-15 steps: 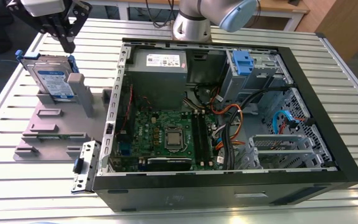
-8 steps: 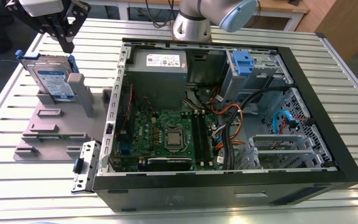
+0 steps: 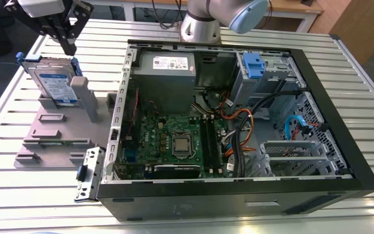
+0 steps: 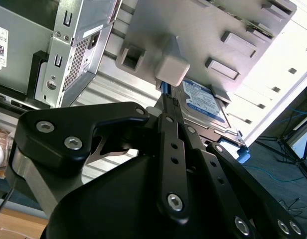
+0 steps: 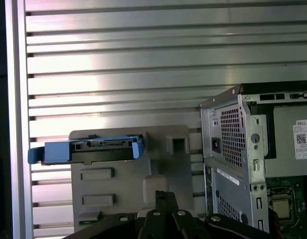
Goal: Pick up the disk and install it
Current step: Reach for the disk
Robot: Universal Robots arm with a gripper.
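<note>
Your gripper (image 3: pixel 69 48) hangs in the upper left of the exterior view, just above the disk (image 3: pixel 57 84), with its fingers pinched together on nothing. The disk stands on edge in a grey stand (image 3: pixel 47 129), probably to offer its top rail for grasping, beside the open computer case (image 3: pixel 206 204).

One disk (image 3: pixel 56 84), one stand (image 3: pixel 52 130), one computer case (image 3: pixel 226 202).

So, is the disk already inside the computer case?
No, the disk stands upright in the grey holder on the table, outside the case.
</note>
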